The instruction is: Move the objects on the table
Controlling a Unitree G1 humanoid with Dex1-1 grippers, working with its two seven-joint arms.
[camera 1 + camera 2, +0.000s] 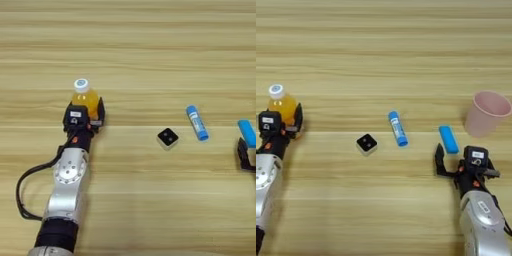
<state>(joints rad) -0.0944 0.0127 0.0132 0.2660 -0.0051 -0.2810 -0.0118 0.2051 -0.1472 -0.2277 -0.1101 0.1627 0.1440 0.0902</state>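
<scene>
Left pincer clamped on the lower body of the juice bottle, standing on the table. Bottle is rigid, smooth, top-heavy with liquid: low grip suits it. Right pincer spread wide just in front of a blue tube, light and prone to roll; pink cup beyond, flimsy.

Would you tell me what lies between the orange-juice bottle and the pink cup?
In the right eye view: the white cube, then two blue tubes; otherwise bare table.
</scene>
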